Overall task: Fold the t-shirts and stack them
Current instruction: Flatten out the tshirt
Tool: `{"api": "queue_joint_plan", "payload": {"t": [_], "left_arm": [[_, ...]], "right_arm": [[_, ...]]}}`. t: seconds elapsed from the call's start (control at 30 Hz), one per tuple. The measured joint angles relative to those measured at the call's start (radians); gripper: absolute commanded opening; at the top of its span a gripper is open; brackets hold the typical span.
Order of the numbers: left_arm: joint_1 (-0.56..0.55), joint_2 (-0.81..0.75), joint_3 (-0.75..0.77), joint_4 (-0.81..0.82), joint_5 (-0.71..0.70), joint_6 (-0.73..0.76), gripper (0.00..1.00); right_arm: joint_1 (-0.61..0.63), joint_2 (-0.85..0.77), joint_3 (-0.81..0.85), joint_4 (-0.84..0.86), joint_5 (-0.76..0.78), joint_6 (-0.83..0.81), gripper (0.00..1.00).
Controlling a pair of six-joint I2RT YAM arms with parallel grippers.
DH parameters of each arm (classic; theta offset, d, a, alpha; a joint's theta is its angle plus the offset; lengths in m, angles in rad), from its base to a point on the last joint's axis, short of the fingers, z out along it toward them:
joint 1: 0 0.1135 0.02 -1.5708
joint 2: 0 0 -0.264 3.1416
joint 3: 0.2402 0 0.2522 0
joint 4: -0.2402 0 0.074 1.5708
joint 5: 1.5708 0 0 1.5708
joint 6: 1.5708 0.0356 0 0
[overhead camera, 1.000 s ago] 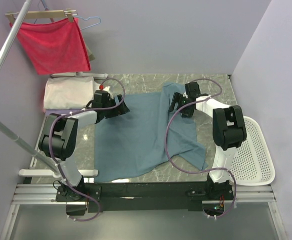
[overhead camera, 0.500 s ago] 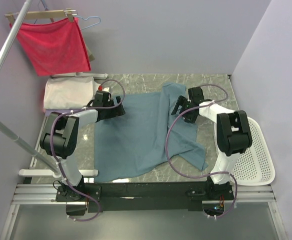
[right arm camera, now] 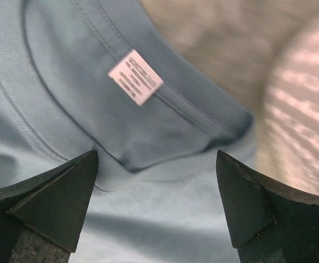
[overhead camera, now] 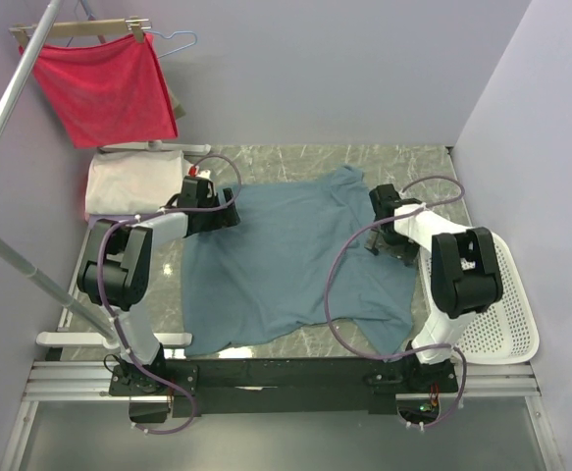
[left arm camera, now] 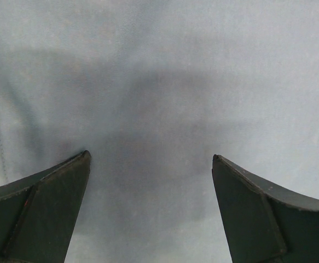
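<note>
A dusty teal-blue t-shirt [overhead camera: 281, 260] lies spread on the marble table [overhead camera: 413, 167]. My left gripper [overhead camera: 229, 209] is open at the shirt's far left edge; in the left wrist view the open left gripper [left arm camera: 151, 159] hovers close over plain blue cloth [left arm camera: 159, 82]. My right gripper [overhead camera: 379, 235] is open over the shirt's right side. In the right wrist view the open right gripper [right arm camera: 156, 159] sits just below the collar with its white label [right arm camera: 135, 76], holding nothing. A folded cream-white t-shirt [overhead camera: 133, 182] lies at the far left.
A red cloth [overhead camera: 104, 88] hangs on a wooden hanger from a slanted rack pole [overhead camera: 11, 98] at the far left. A white perforated basket [overhead camera: 496, 304] sits right of the table, also seen as the basket [right arm camera: 307, 109] in the right wrist view.
My right arm has swung to the right, and the shirt's folded-over right part now lies spread toward the basket. The left gripper has barely moved.
</note>
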Motion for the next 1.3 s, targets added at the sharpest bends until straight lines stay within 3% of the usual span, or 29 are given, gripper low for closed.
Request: {"api": "queue_joint_plan", "payload": {"t": [0.33,0.47,0.57,0.7,0.83,0.9,1.07,1.17,1.3], "left_arm": [[0.009,-0.070,-0.022,-0.151,-0.088,0.011,0.99],[0.013,-0.129,-0.046,-0.162,-0.060,0.007,0.99],[0.014,-0.146,-0.021,-0.160,-0.020,0.005,0.99],[0.014,-0.108,0.056,-0.146,0.034,-0.006,0.99],[0.014,-0.077,0.064,-0.108,0.068,-0.032,0.99],[0.014,-0.065,0.064,-0.097,0.071,-0.044,0.99],[0.014,-0.025,0.073,-0.090,0.067,-0.053,0.99],[0.014,-0.002,0.100,-0.095,0.060,-0.053,0.99],[0.014,0.009,0.138,-0.096,0.053,-0.051,1.00]], "right_arm": [[0.001,-0.200,-0.003,-0.193,0.156,0.004,1.00],[-0.002,-0.329,0.010,-0.096,0.075,-0.060,1.00],[-0.008,-0.375,0.017,0.074,-0.035,-0.108,1.00],[-0.024,-0.165,0.246,0.142,-0.177,-0.143,1.00],[-0.039,0.215,0.621,0.187,-0.270,-0.183,1.00],[-0.045,0.333,0.700,0.197,-0.311,-0.198,1.00],[-0.078,0.608,0.977,0.076,-0.442,-0.220,1.00],[-0.097,0.691,1.092,0.026,-0.497,-0.239,1.00],[-0.112,0.693,1.097,0.002,-0.547,-0.256,0.94]]}}
